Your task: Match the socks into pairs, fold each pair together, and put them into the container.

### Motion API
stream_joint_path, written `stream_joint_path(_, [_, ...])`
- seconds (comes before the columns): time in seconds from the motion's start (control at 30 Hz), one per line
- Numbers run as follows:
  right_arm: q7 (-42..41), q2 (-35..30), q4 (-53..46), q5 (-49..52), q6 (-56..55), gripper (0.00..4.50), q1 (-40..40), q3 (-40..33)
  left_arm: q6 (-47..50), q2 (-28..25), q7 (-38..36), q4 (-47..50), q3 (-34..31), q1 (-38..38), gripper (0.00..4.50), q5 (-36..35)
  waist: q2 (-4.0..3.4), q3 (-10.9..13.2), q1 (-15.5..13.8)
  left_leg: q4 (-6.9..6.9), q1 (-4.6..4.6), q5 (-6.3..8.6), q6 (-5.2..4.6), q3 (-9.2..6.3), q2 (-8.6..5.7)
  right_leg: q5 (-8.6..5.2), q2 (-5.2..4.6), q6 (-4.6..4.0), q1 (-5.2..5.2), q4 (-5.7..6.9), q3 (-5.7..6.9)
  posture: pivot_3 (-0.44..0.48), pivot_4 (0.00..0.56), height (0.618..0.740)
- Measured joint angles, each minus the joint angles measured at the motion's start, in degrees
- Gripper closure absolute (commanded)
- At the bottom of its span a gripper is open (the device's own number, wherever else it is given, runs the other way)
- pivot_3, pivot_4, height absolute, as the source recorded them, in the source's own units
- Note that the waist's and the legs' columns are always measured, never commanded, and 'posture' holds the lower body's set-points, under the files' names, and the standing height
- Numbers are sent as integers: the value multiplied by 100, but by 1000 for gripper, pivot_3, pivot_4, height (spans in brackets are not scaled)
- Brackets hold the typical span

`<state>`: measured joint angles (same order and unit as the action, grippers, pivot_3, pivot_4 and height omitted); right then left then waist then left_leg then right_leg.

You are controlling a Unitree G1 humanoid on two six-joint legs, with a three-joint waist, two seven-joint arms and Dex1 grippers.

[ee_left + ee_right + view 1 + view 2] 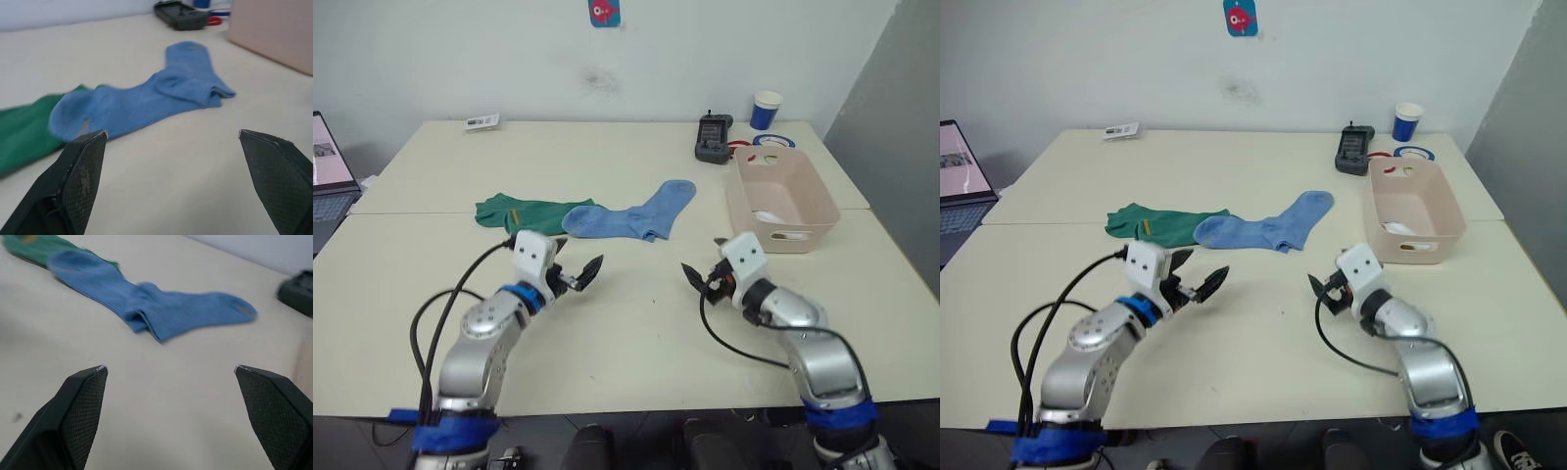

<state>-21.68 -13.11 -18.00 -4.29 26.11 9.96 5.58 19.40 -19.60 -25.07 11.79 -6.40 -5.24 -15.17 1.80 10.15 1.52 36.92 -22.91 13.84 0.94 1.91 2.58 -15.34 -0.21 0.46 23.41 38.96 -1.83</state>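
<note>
Blue socks (631, 217), seemingly two stacked, green socks (524, 211) beside, both grippers' fingers (80, 171) spread wide, empty.

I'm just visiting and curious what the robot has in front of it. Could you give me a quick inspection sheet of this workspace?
Surface: pale table, seam across it.
Job's things: blue socks overlapping green socks; beige container with something white inside.
Clutter: black handheld device, paper cup, tape rolls, card.
Grippers: left gripper and right gripper open, empty.
Cables: black cables along the arms.
Surroundings: laptop, white wall, sticker.
</note>
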Motion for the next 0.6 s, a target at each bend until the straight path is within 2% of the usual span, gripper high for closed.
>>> stream_joint_path(0.1, [335, 225, 45, 3, -224, 27, -474, -57, -256, 297, 442, 19, -25, 645, 0, 249, 1, -1, 4, -4, 1, 1, -1, -6, 10, -2, 9, 2, 1, 1, 4, 0, 150, 740])
stream_joint_path(0.17, [394, 299, 43, 103, -229, 27, -648, -108, -328, 408, 634, 21, -32, 819, 0, 344, 1, 0, 4, -6, 2, 1, -2, -11, 10, -3, 12, 4, 1, 3, 9, 0, 150, 740])
stream_joint_path(0.6, [445, 195, 41, 232, -441, 27, -673, -207, -585, 440, 828, 20, -55, 835, 0, 494, 4, -3, 10, -5, 2, 1, -3, -8, 8, -4, 26, 6, 0, 0, 5, 0, 150, 740])
